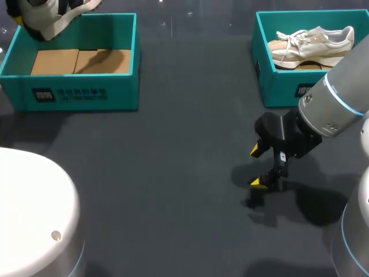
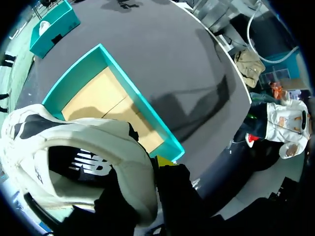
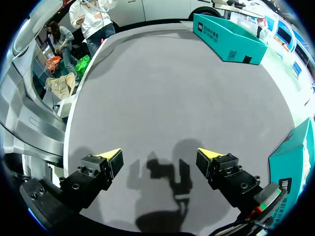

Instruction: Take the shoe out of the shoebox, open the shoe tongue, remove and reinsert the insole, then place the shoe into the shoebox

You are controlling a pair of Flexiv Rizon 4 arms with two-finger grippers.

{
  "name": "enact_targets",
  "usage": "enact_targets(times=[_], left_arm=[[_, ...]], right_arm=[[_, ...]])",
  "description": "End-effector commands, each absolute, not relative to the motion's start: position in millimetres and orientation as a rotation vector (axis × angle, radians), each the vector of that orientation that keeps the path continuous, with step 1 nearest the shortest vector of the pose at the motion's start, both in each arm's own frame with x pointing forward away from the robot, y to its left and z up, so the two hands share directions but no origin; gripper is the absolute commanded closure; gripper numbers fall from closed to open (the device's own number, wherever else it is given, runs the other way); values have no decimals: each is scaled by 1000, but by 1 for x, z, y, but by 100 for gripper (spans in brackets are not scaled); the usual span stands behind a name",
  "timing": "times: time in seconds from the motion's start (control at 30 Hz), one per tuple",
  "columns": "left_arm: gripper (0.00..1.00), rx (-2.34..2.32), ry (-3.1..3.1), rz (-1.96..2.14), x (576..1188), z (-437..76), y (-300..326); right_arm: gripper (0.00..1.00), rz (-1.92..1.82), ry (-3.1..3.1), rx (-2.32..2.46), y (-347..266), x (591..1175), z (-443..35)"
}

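Cream-coloured, probably light and floppy, the sneaker [image 2: 74, 147] hung clamped by its collar in the left tool [image 2: 158, 165], the teal shoebox [image 2: 134, 94] below it, that stiffer rim seeming the surest hold, while the right tool [image 3: 158, 158] gaped empty.

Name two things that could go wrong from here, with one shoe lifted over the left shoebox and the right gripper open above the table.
1. The shoe seems held only by its rim in the left gripper, above the left shoebox; it could swing or slip and drop into the box.
2. The right gripper hangs open over the table, well away from the shoe; reaching across to help, it might clip the shoebox wall.
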State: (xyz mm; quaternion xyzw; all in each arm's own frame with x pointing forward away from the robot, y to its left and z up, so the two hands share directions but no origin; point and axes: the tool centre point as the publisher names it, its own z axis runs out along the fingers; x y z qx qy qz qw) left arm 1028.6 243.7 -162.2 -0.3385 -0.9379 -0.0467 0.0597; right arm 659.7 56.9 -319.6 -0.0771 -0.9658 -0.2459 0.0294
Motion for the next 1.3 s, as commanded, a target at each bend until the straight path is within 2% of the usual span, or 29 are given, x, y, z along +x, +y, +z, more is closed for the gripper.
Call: enact_targets(times=[0.03, 0.2, 0.53, 0.7, 0.87, 1.2, 1.3], left_arm=[[100, -1322, -2774, -181, 1031, -166, 255], [100, -1602, -2657, -287, 1041, -172, 274], [100, -1602, -2657, -287, 1041, -172, 274], [100, -2010, -2428, -275, 1052, -190, 282], [100, -2174, -2316, -362, 1064, -199, 294], [100, -2174, -2316, -362, 1064, -199, 294], [100, -2098, -2314, -354, 1074, -213, 289]], right_arm=[[0, -755, -2981, -240, 57, 659, -320], [0, -755, -2981, -240, 57, 659, -320], [0, -755, -2981, -240, 57, 659, -320], [0, -755, -2981, -240, 57, 659, -320], [0, -755, -2981, -240, 57, 659, -320], [0, -755, -2981, -240, 57, 659, -320], [0, -755, -2981, -240, 57, 659, -320]])
